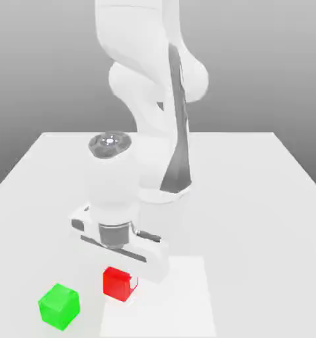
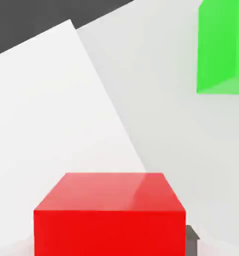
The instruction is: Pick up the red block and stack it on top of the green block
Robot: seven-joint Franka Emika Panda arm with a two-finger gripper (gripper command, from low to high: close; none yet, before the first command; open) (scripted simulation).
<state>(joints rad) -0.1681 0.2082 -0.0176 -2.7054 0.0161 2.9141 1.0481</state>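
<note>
Exterior view: arm (image 1: pixel 131 39) comes over the table (image 1: pixel 253 198) from its base (image 1: pixel 162 178) towards the near side, the hand (image 1: pixel 118 241) low over the near part. Hand body slants down from the exterior view's left to its right. Red block (image 1: pixel 117 284) sits directly below the hand, partly covered along its upper edge, at the left border of a pale square patch (image 1: pixel 160 307) as the exterior view has it. Cannot tell from here whether its underside touches the surface. Green block (image 1: pixel 59 307) rests on the table to the exterior view's left of red and a little nearer the camera, outside the patch; a clear gap separates the two, so red is not on green. Hand view: red looms large and close, one face square to the camera and its top face visible. A small dark piece (image 2: pixel 192 241) shows right beside it. Green stands well apart from red, cut by the frame, with bare table between; the patch's straight edge runs behind red. Gripper (image 1: pixel 121 282) is at red, but how far open it is cannot be told, nor whether it has a firm hold; the contact looks close, perhaps touching, though the view of it is poor
</note>
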